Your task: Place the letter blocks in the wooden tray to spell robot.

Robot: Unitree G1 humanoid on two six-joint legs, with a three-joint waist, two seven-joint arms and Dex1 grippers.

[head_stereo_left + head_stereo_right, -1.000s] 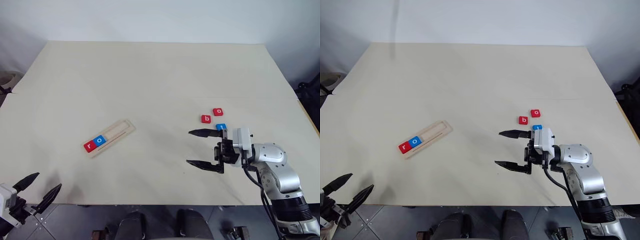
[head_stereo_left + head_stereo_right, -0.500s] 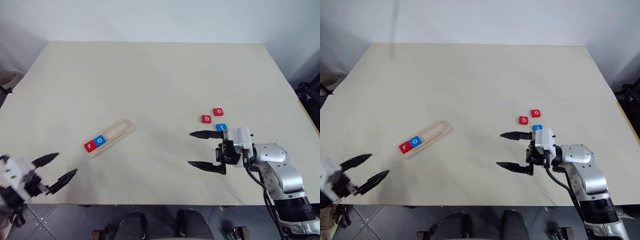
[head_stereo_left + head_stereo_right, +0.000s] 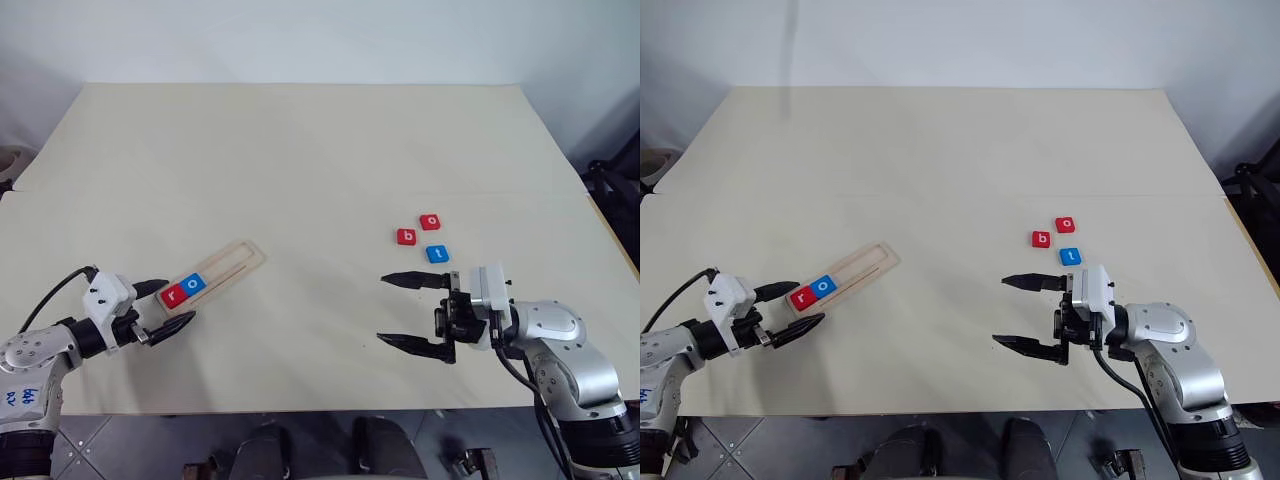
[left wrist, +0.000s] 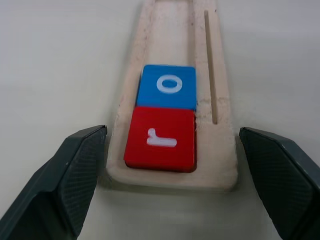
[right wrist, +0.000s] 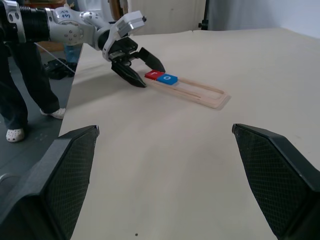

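1. Two grippers sit nearest, at the bottom of the head views. The left gripper (image 3: 162,306) is at lower left, its black fingers spread wide and holding nothing, one on each side of the near end of the wooden tray (image 3: 236,262) and not touching it.
2. The right gripper (image 3: 397,310) is at lower right, also spread wide and empty, pointing toward the middle of the table (image 3: 300,140).
3. In the tray's near end lie the red r block (image 3: 173,294) and the blue o block (image 3: 194,284), touching each other; the rest of the slot, up toward centre frame, is bare.
4. Just above the right gripper lies the blue t block (image 3: 436,254); a little further up are the red b block (image 3: 406,237) and the red o block (image 3: 429,222), close together but apart.
5. Risk, as I judge it: if the left fingers close or push on, they could shove or turn the light tray and shake the seated blocks loose.
6. Picking b next, the right gripper must pass over or around t, which stands in its way and could be knocked or taken by mistake.
7. In the right wrist view a person's legs (image 5: 17,90) stand by the table's edge in the upper left.
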